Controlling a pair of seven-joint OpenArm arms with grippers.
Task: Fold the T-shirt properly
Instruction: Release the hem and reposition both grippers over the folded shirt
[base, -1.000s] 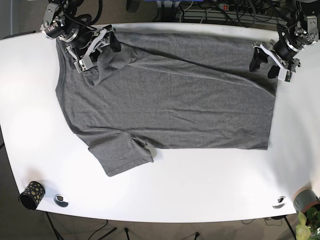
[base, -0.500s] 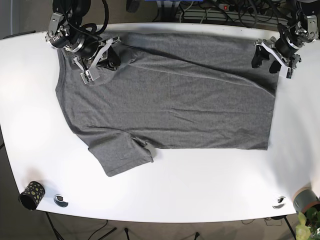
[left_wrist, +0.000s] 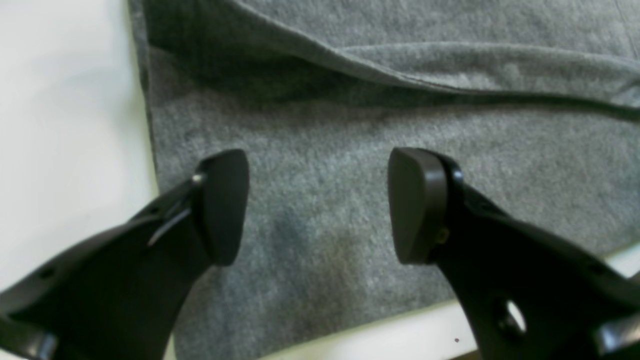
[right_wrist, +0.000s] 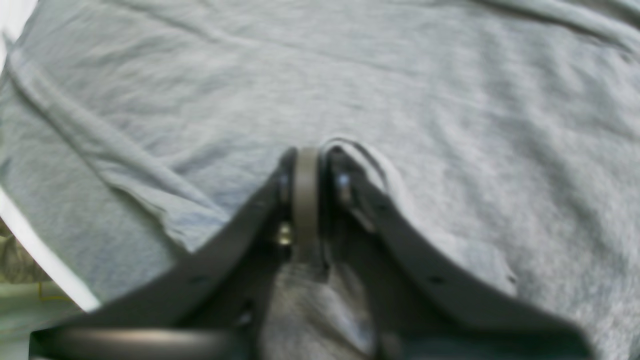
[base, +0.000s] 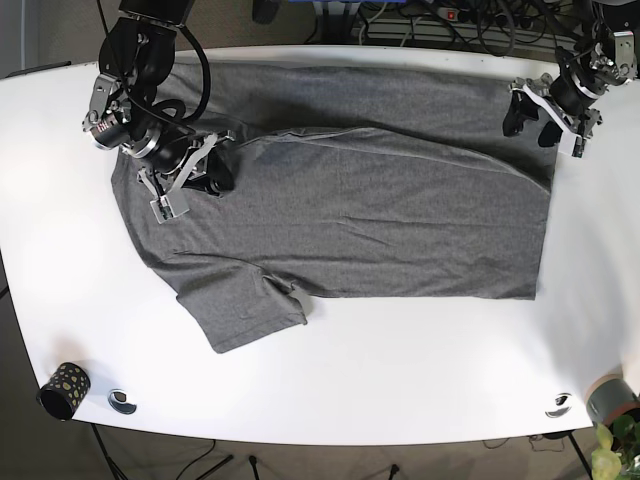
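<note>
White tabletop (base: 420, 370) fills most of what we see from the base view, with dark floor and a tangle of cables (base: 440, 20) running along its 12 o'clock edge. Spread across the upper half of that surface lies the gray T-shirt (base: 360, 210), its hem toward 3 o'clock and one sleeve (base: 245, 310) pointing down toward 7 o'clock. We see a long fold ridge running from the shirt's 10 o'clock area across toward 3 o'clock, where a layer of cloth is drawn over the body. At the shirt's 9 o'clock side sits the right gripper (base: 205, 170), and in the right wrist view (right_wrist: 312, 165) we find its jaws pressed together on a pinch of gray fabric, a small loop of cloth bulging just beside the tips. At the table's 2 o'clock corner we see the left gripper (base: 532, 118) over the shirt's hem corner; from its own camera (left_wrist: 317, 205) the two dark pads stand well apart with flat cloth showing between them and nothing held, the shirt's edge running along the 9 o'clock side of that frame. Near the table's 7 o'clock edge we note a small dotted black cup (base: 62, 390) and a round marker (base: 122, 401) just beside it, and toward 5 o'clock another round marker (base: 560, 404).
</note>
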